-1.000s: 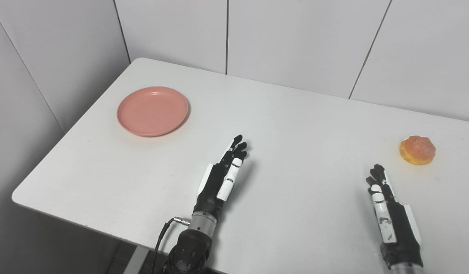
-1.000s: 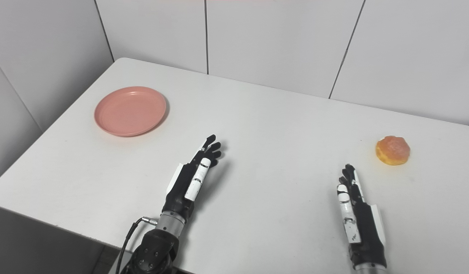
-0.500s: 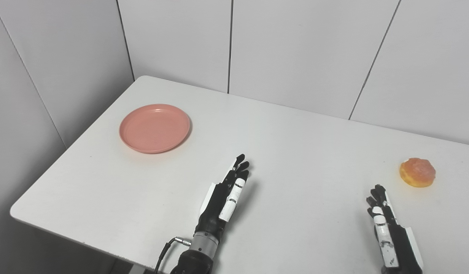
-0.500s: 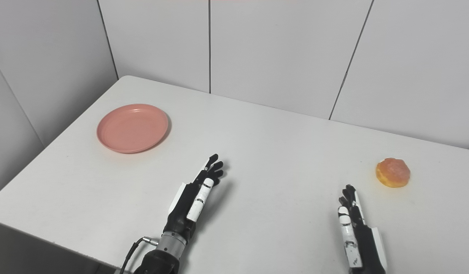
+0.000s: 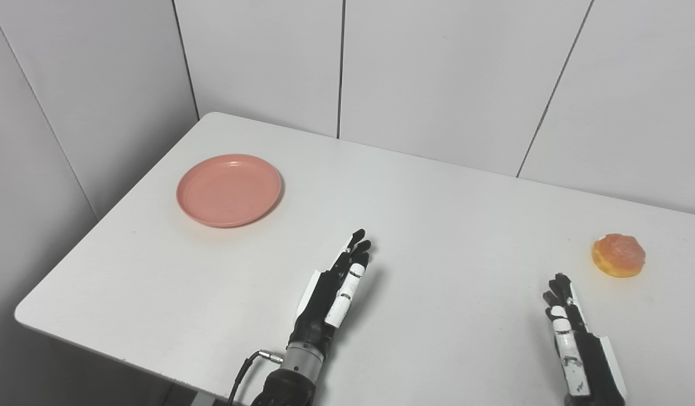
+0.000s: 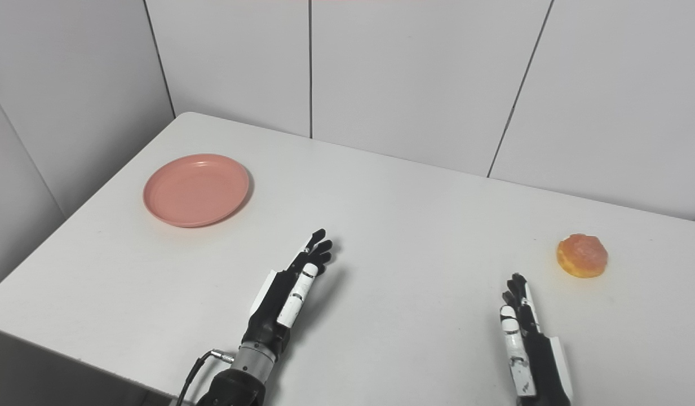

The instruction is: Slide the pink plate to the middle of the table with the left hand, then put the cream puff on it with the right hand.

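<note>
A pink plate (image 5: pixel 229 189) lies flat on the white counter (image 5: pixel 437 214), toward its far left corner, with nothing on it. It sits apart from everything else, near the left edge and the grey wall panels (image 5: pixel 437 73) that stand behind and to the left of the counter.

Nearer the front, about mid-counter, the left hand (image 5: pixel 331 296) is well apart from the plate. It stands edge-on with the thumb side up, and its fingers (image 5: pixel 355 248) are stretched out straight and released, holding nothing, their tips pointing up and away toward the far side. A dark shadow lies on the counter just to its right. A cable (image 5: pixel 243 372) loops out of the wrist at the counter's front edge.

At the lower right, the right hand (image 5: pixel 575 332) reaches in from the bottom edge in the same edge-on pose, its fingers (image 5: pixel 558 285) straight, released and empty.

Beyond and a little to the right of those fingertips, near but not touching, the orange-brown cream puff (image 5: pixel 618 255) rests on the counter at its right side, far from the plate.
</note>
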You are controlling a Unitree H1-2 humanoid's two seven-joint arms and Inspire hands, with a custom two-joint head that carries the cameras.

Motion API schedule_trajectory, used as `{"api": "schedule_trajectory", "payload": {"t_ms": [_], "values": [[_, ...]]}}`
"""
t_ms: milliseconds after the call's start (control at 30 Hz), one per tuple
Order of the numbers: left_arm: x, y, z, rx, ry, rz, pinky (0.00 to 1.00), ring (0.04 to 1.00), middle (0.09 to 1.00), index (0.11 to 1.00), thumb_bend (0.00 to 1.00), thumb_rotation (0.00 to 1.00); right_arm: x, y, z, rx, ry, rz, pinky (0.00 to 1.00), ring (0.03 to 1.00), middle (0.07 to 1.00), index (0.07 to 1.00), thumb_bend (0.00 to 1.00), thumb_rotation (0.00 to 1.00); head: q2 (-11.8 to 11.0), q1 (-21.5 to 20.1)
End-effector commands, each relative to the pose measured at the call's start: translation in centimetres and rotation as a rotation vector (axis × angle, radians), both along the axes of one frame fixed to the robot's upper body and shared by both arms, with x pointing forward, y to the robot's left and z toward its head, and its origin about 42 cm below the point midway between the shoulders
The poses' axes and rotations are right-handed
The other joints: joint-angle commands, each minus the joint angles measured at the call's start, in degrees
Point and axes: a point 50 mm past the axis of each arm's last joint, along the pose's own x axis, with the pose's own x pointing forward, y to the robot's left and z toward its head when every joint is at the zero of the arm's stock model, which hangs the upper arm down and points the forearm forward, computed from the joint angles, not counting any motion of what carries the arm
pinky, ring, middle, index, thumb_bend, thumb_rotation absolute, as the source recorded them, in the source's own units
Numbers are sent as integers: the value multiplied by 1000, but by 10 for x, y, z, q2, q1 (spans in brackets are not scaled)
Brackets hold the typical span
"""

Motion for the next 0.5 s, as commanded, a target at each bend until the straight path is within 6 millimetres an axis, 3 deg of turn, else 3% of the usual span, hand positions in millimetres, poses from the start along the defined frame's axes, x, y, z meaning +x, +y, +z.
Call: {"api": "schedule_trajectory", "payload": {"t_ms": [0,367,467], "values": [[-9,7,4,19,-8,-3,939,940,945,936,508,1000,3,3,13,9,-66,1,1000,979,986,989,33,1000,1,1],[-3,18,35,51,-131,-16,943,941,955,942,481,1000,6,4,14,8,-65,-1,1000,980,988,989,34,1000,2,3],[-3,20,49,66,-171,-8,906,924,944,933,537,1000,6,4,15,0,-69,-2,1000,977,986,986,31,1000,5,4]]}}
